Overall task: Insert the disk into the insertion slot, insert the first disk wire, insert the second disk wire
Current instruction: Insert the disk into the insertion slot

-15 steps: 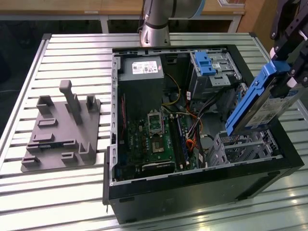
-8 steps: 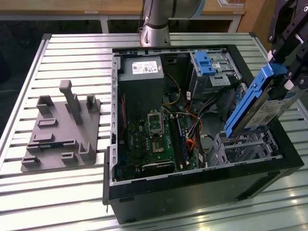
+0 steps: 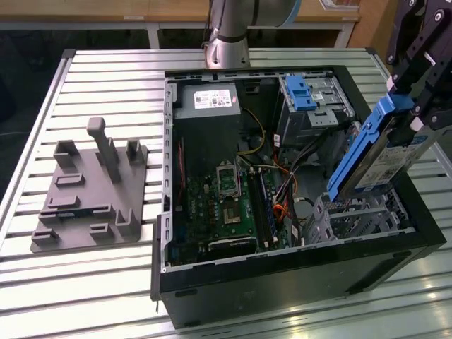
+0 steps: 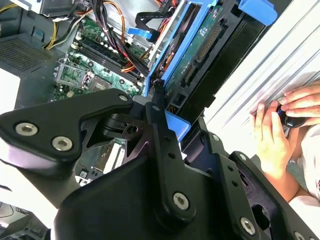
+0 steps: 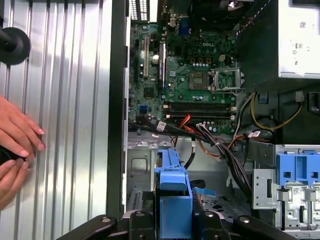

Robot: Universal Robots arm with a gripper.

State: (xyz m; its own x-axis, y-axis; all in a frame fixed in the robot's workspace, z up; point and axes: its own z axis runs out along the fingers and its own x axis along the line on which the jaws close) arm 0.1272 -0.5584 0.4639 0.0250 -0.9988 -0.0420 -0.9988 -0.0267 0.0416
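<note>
Disk (image 3: 385, 166), blue-framed, hangs tilted, its lower end close over the insertion slot (image 3: 353, 215), the metal cage in the open computer case's (image 3: 282, 286) near corner at the exterior view's right. The gripper (image 3: 409, 106) has its jaws clamped on the disk's upper end. A person's hands (image 5: 15, 145) lie on the slatted table (image 3: 99, 282) beside the case.

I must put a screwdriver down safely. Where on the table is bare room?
Bare table slats lie around the grey fixture plate, at the exterior view's left of the computer case. Inside the case it is crowded: cables run beside the insertion slot, and the disk is held tilted above it. A person's hands rest on the slats beside the case.
</note>
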